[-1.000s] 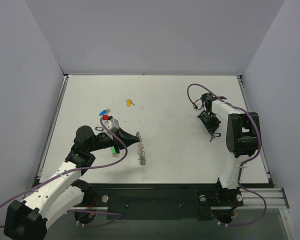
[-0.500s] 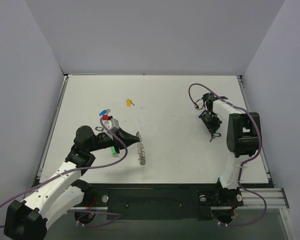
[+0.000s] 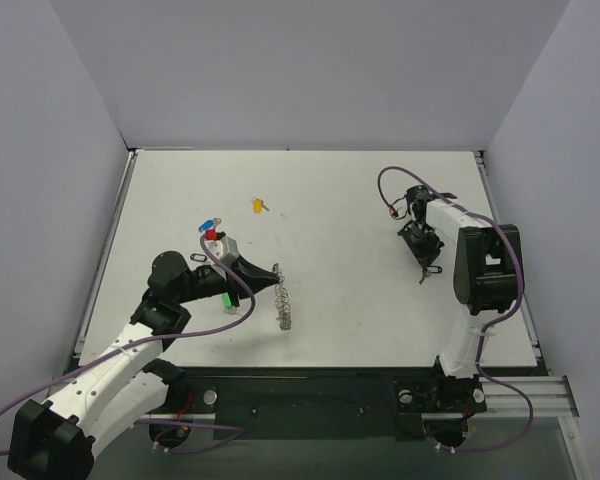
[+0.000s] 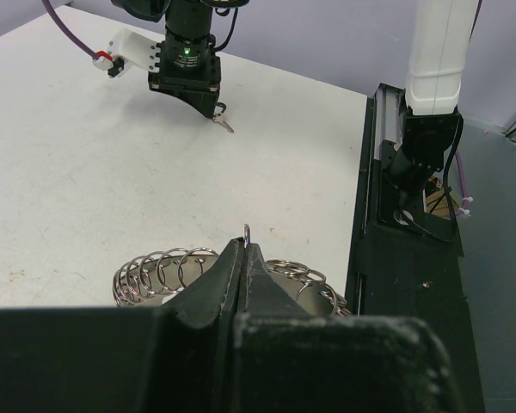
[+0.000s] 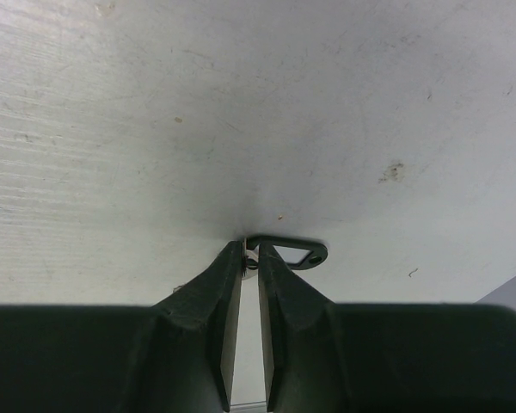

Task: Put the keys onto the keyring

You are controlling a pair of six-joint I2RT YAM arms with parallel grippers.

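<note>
Two claws, one pressed tight, one slightly open: my left gripper (image 4: 245,254) pinches the free wire tip of the keyring (image 4: 168,268), I judge to lift that end clear for threading, coils resting on the table (image 4: 69,155). My right gripper (image 5: 250,258), well apart, nips a black key (image 5: 289,252) by its blade, leaving its slotted head exposed.

The left arm (image 3: 110,365) stretches low and forward, the left gripper (image 4: 245,251) with jaws pressed together; the right arm (image 3: 458,215) folds over, the right gripper (image 3: 424,264) pointing down, jaws a sliver apart.
</note>
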